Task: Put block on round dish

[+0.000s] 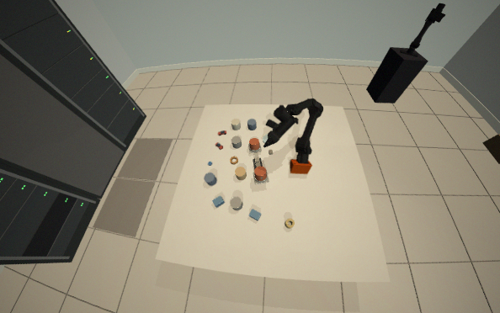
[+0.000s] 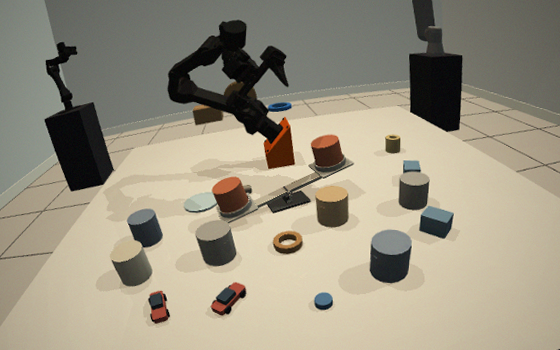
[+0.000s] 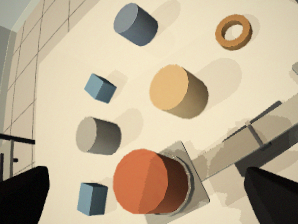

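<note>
Two orange cups stand on the ends of a small balance (image 1: 257, 161) (image 2: 303, 182) (image 3: 266, 129). One cup (image 1: 254, 144) (image 2: 229, 194) sits on the lower end, next to the pale round dish (image 2: 198, 203) (image 1: 264, 137). The other cup (image 1: 260, 172) (image 2: 327, 151) (image 3: 149, 181) sits on the raised end, near the arm's orange base (image 2: 279, 146). My gripper (image 1: 268, 140) (image 2: 283, 74) is open and empty. It hangs high above the table, near the dish. The wrist view looks down past it at the raised-end cup. The hidden block is not in view.
Grey, tan and blue cylinders (image 2: 216, 242) (image 2: 331, 206) (image 2: 390, 255), blue cubes (image 2: 435, 220), rings (image 2: 287, 241) (image 2: 392, 143), two toy cars (image 2: 228, 297) and a blue disc (image 2: 323, 301) crowd the table around the balance. A small grey piece (image 1: 270, 151) lies beside the lower-end cup. Black pedestals stand off the table.
</note>
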You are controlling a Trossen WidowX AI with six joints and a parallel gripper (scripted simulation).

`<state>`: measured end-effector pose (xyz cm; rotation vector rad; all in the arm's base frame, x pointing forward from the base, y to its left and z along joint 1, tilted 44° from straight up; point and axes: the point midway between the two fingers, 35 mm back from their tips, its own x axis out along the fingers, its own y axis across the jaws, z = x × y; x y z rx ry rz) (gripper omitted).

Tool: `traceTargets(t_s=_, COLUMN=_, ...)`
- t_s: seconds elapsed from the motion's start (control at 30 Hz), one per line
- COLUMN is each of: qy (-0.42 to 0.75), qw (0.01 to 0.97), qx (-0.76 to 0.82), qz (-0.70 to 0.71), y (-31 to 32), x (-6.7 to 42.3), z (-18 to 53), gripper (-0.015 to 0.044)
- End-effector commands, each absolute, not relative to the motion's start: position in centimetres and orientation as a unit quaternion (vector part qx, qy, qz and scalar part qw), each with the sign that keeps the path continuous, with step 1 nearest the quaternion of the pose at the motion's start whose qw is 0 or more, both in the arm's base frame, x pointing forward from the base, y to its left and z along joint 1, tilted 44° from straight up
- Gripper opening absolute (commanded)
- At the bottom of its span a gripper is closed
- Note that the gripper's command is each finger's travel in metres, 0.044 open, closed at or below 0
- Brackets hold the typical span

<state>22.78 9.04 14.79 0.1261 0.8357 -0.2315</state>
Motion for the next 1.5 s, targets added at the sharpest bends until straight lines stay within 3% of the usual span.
traceTargets(t_s=0.0, qy=0.413, qw=0.904, qx=0.003, qz=-0.111, y=8.9, x=22.1, z=14.6, gripper=0.044)
traceTargets(t_s=0.77, qy=0.409, qw=0.834, qx=-0.361, qz=-0.081, y=7.6, x=18.4, z=15.3, gripper=0.044)
traceTargets(t_s=1.47, qy=0.454, qw=0.835, qx=-0.185, qz=-0.25, y=5.1, x=22.5, z=16.1, gripper=0.044)
